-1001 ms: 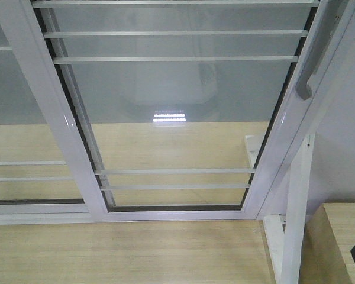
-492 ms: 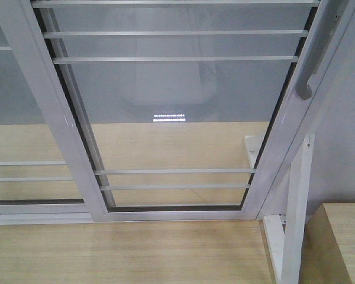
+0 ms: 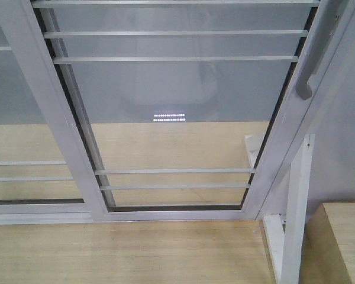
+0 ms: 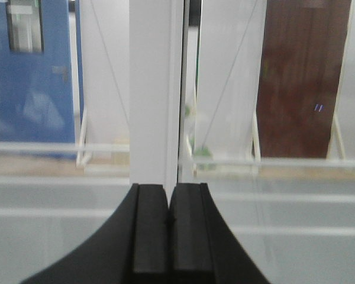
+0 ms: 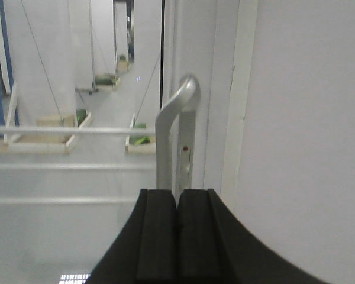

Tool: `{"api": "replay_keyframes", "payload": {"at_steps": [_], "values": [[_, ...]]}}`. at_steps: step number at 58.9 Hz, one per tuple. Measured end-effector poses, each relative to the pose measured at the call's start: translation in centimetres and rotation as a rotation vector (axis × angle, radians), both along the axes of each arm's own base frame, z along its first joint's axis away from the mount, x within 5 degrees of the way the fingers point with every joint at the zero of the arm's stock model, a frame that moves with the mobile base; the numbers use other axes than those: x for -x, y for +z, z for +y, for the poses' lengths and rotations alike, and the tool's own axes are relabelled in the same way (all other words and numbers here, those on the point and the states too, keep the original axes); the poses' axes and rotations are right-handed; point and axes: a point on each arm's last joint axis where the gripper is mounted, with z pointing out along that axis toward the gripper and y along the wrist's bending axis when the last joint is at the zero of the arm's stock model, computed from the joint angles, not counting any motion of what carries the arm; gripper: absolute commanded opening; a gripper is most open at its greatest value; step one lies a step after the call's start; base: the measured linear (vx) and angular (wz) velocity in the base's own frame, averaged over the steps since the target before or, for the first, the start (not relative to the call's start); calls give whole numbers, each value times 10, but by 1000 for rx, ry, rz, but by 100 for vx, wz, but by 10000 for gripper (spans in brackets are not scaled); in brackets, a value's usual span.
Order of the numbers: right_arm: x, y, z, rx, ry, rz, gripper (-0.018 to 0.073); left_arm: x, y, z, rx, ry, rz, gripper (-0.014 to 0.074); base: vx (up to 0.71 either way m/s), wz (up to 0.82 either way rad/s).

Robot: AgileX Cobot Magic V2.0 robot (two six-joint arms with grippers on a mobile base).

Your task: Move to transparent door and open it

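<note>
The handle-less panel (image 3: 18, 136) fills the left of the front view, its frame overlapping the door's left edge as sliding panels do. In the left wrist view the left jaws are clenched together on nothing, aimed at a white upright (image 4: 154, 89) where the two frames seem to meet. That arm has been rising along with the right one, though there is nothing to grip on that side.

The door (image 3: 177, 89) takes the middle of the front view, directly ahead and close. It is clear glass in a glossy white frame, crossed by thin white bars in a group high up and another low down. A wooden floor (image 3: 106, 248) and a reflected light show through it. Its right edge appears to sit against the jamb, so I judge it shut.

The handle (image 3: 305, 87) runs along that right edge, a curved silver-grey pull. In the right wrist view it (image 5: 171, 136) rises just above and beyond the right jaws, with a lock plate (image 5: 186, 160) beside it. These jaws are also pressed together and empty. They are lined up with the handle, probably because the door slides left from there. They would have to part before they could take it.

A plain wall (image 5: 307, 118) closes the far right.
</note>
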Motion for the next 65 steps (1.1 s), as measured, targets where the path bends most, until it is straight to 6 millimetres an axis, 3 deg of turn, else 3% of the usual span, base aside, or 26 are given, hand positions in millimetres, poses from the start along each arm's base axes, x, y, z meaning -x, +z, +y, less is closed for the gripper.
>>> {"api": "replay_keyframes", "payload": {"at_steps": [9,14,25,32,51,65], "values": [[-30,-17,-1,-20,2,118,64,-25,-15,0,1,-2,130,55,0,0],[-42,-25,-1,-23,3,168,118,-32,-20,0,1,-2,165,129,0,0],[-57,-38,-2,-28,3,242,301,-38,-28,0,1,-5,233,320,0,0],[-69,-49,-2,-35,4,294,404,-39,-31,0,1,-6,257,387,0,0],[-116,-71,-1,-55,40,200,442,-39,-31,0,2,-7,262,398,0,0],[-153,-103,0,-68,71,128,442,-39,-31,0,2,-7,262,398,0,0]]}}
